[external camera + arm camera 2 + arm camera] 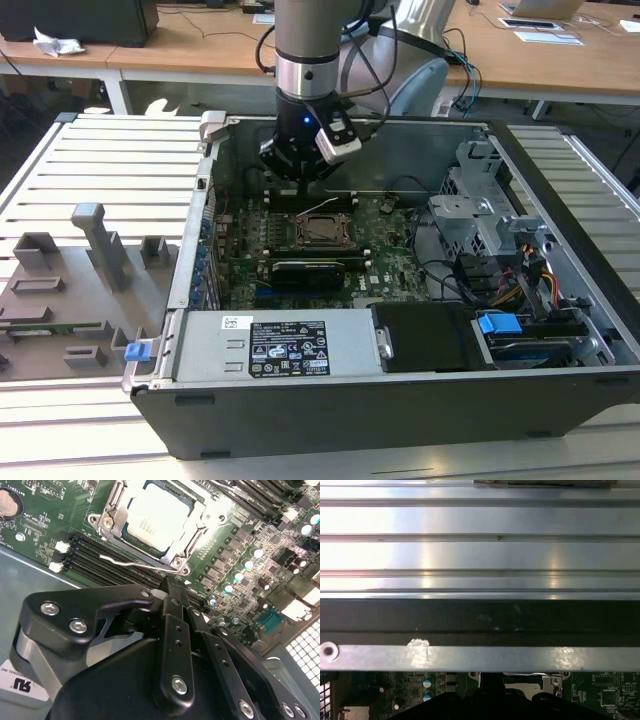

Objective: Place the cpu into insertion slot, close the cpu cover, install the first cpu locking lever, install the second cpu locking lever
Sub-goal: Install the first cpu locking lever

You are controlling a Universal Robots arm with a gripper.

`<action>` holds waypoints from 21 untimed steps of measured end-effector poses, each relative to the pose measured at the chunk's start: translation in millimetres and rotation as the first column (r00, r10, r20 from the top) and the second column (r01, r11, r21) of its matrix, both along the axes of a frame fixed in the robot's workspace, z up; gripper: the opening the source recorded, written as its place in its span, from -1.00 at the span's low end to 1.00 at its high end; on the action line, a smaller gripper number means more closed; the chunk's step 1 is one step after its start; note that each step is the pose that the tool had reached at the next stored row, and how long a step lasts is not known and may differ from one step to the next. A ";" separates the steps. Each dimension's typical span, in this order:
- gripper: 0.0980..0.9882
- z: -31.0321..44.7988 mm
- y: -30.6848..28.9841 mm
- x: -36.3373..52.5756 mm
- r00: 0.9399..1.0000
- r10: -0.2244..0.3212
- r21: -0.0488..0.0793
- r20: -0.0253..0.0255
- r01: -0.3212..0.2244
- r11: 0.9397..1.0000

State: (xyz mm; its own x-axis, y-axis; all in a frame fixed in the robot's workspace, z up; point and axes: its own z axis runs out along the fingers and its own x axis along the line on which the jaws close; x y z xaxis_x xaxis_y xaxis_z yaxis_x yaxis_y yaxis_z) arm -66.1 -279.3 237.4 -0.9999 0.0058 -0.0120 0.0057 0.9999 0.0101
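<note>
glossy square silver cpu under thin dark metal cpu cover, black claw pressed together just beside

Scene is evenly lit from overhead in the exterior view; case interior is left in shade. Strong glare is seen on the ribbed metal surface in the first wrist view. The cpu is washed out; the tool is rendered soft up close.

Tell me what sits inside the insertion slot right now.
The cpu lies in the insertion slot, its pale metal top showing through the window of the cpu cover, which is down over it. The pin field beneath is covered by the chip.
</note>
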 end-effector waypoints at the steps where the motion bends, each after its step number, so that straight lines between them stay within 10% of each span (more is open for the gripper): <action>1: -0.98 -0.3 -1.2 0.0 1.000 0.000 0.008 0.000 0.000 1.000; 5: -0.98 -2.4 -3.9 0.1 1.000 0.000 0.028 0.000 0.000 1.000; 21: -0.98 -18.0 -1.1 14.0 1.000 0.000 0.028 -0.001 0.000 1.000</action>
